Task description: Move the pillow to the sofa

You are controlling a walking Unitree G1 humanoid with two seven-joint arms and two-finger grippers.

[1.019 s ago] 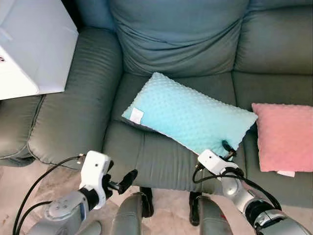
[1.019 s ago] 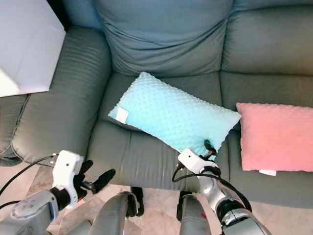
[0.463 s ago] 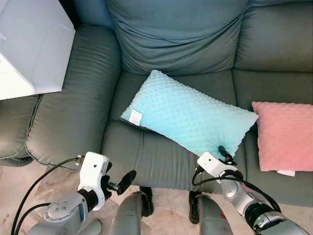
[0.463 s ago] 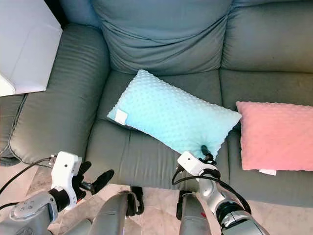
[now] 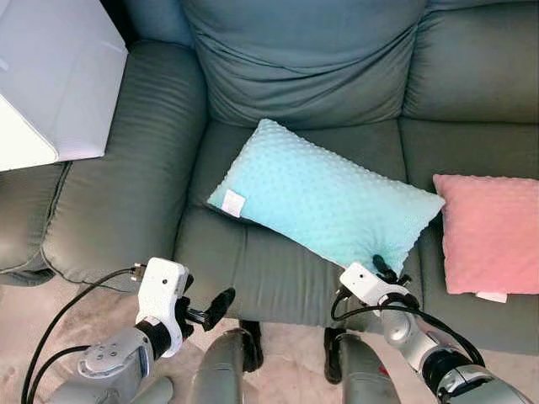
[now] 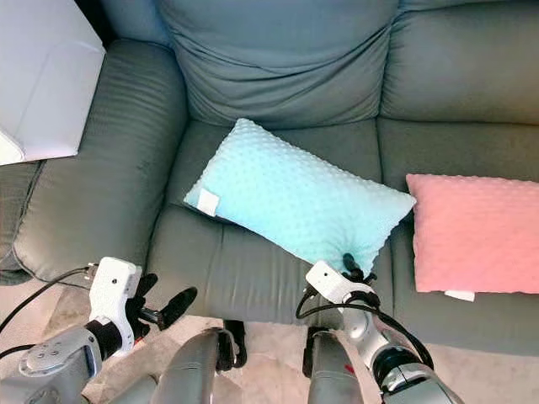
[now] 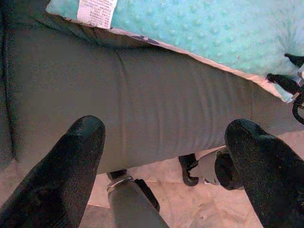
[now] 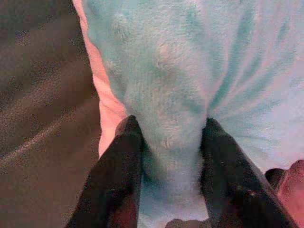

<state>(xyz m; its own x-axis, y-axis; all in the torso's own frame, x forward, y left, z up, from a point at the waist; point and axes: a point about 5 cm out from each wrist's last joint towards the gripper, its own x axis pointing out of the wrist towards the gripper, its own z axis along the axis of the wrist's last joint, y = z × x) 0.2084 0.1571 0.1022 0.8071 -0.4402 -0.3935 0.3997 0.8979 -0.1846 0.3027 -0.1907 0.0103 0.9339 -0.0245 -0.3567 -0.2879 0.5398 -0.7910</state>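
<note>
Right wrist view. We see the right gripper [image 8: 171, 156] closed on a bunched fold of the turquoise pillow [image 8: 190, 66], one black finger [image 8: 116, 175] on each side of the pinched fabric. A pale pink underside [image 8: 102, 95] edges the pillow beside one finger, against dark grey sofa upholstery [image 8: 38, 85].

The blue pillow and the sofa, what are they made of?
The blue pillow looks like soft plush fabric: raised dots all over, fuzzy where the right gripper pinches it. The sofa looks like smooth grey-green leather or imitation leather, with creases and slight sheen.
</note>
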